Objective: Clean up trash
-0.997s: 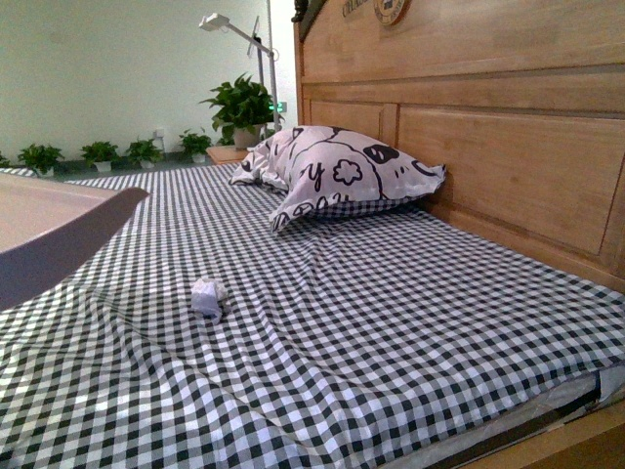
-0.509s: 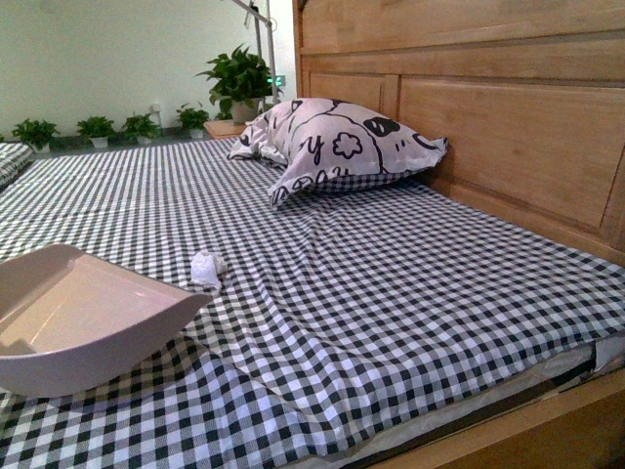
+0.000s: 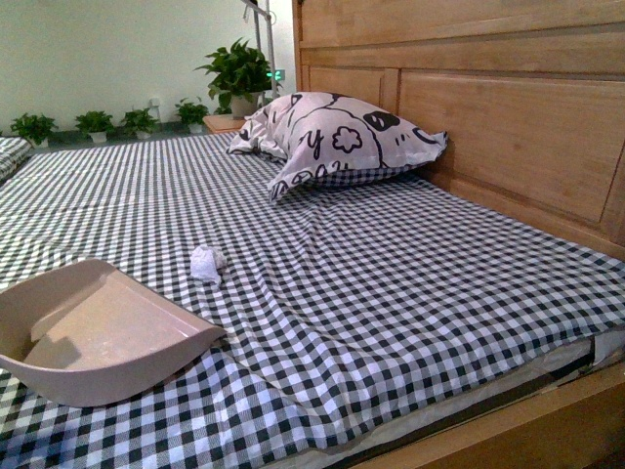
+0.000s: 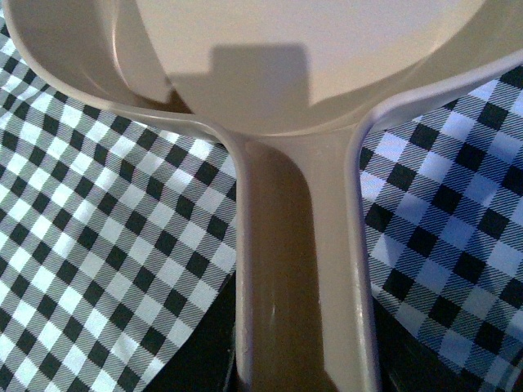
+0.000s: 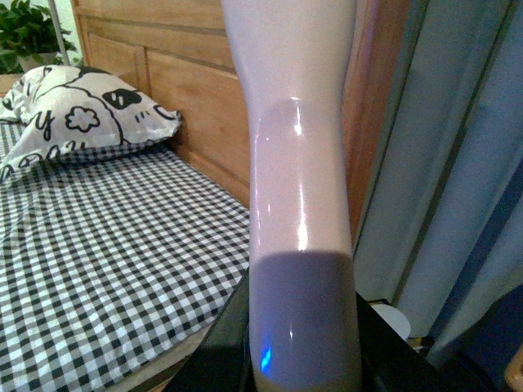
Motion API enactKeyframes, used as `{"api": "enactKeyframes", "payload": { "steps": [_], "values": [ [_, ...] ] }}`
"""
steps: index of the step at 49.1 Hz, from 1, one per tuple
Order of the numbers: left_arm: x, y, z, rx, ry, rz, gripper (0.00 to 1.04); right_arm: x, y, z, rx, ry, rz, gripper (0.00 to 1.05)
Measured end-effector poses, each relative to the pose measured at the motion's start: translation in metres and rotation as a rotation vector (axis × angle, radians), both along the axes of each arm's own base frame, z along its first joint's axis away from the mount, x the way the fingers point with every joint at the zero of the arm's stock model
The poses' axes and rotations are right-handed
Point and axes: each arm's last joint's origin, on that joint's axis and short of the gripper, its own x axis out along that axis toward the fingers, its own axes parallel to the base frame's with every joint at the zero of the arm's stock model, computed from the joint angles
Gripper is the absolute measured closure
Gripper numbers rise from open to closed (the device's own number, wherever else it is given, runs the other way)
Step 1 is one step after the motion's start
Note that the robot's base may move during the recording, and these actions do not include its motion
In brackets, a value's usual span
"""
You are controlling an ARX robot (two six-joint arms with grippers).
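The trash (image 3: 206,262), a small crumpled white paper wad, lies on the black-and-white checked bedsheet (image 3: 391,293) left of centre. A beige dustpan (image 3: 98,337) rests on the sheet at the near left, its open mouth toward the wad, a short gap away. My left gripper (image 4: 304,371) is shut on the dustpan handle (image 4: 298,269); the pan's bowl (image 4: 286,49) fills the far part of that view. My right gripper (image 5: 302,359) is shut on the pale glossy brush handle (image 5: 298,163), held upright off the bed's side. Neither gripper shows in the front view.
A white pillow with black cartoon prints (image 3: 337,142) leans at the wooden headboard (image 3: 508,117); it also shows in the right wrist view (image 5: 73,114). Potted plants (image 3: 98,124) line the far wall. The bed's wooden edge (image 3: 527,430) runs at the near right. Pale curtains (image 5: 458,180) hang beside the bed.
The dustpan has come down and tilted flat onto the sheet at the near left. The view has dipped slightly. The wad has not moved.
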Motion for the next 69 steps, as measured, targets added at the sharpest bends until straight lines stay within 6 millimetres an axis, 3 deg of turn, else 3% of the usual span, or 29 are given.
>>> {"api": "enactKeyframes", "payload": {
  "steps": [27,34,41,49,54,62,69],
  "values": [
    [0.011,-0.002,-0.005,0.039,0.062,-0.031,0.8,0.0,0.0,0.0,0.0,0.0,0.0,0.86],
    [0.011,-0.002,-0.005,0.041,0.063,-0.031,0.8,0.016,0.005,0.003,-0.021,0.25,0.175,0.86],
    [0.012,-0.003,-0.005,0.041,0.062,-0.035,0.8,0.06,0.026,0.007,-0.031,0.34,0.329,0.86],
    [0.012,-0.003,-0.005,0.04,0.063,-0.036,0.8,0.148,0.066,-0.003,-0.089,0.399,0.407,0.86],
    [0.011,-0.003,-0.005,0.04,0.063,-0.037,0.8,0.185,0.087,-0.011,-0.133,0.437,0.438,0.86],
    [0.011,-0.003,-0.005,0.04,0.064,-0.037,0.8,0.252,0.136,-0.048,-0.271,0.578,0.489,0.86],
    [0.011,-0.003,-0.005,0.04,0.064,-0.037,0.8,0.286,0.163,-0.062,-0.353,0.619,0.5,0.86]
  ]
}}
